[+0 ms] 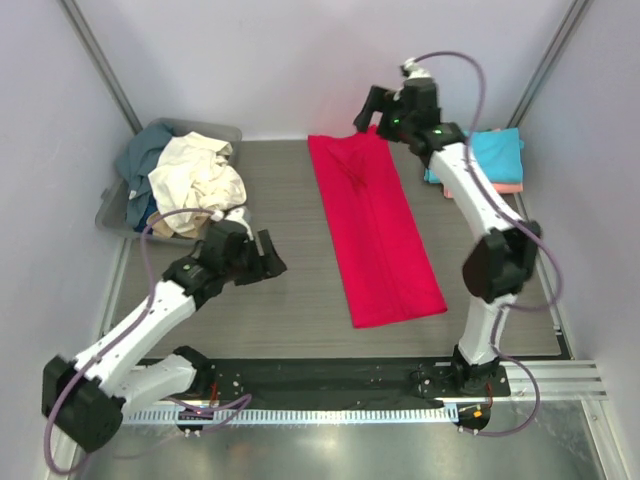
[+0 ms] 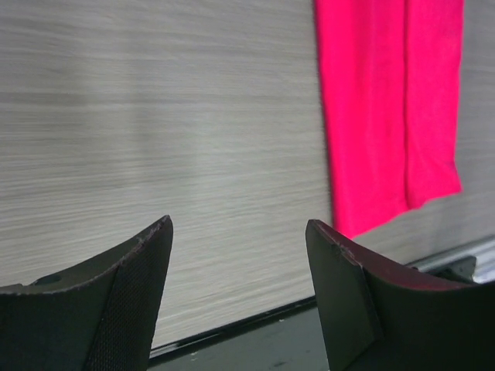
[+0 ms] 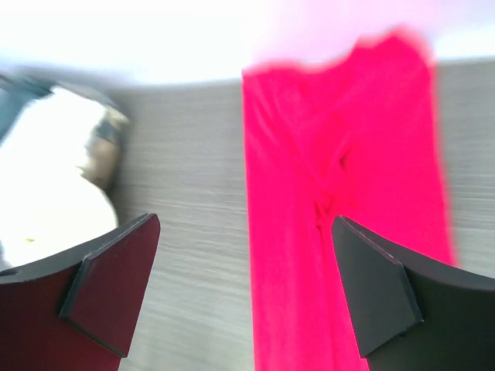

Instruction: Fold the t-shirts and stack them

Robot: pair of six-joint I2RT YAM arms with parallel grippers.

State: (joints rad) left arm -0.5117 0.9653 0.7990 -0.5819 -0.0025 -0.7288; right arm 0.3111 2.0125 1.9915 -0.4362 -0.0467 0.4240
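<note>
The crimson red t-shirt lies on the table as a long narrow strip, its sides folded in; it also shows in the left wrist view and the right wrist view. A folded turquoise t-shirt rests on a salmon pink t-shirt at the back right. The cream t-shirt and the slate blue t-shirt are bunched in the tub. My left gripper is open over bare table, left of the red strip. My right gripper hangs open above the strip's far end, holding nothing.
The grey plastic tub stands at the back left corner. Walls close the table in at the back and both sides. A black strip and a metal rail run along the near edge, by the arm bases.
</note>
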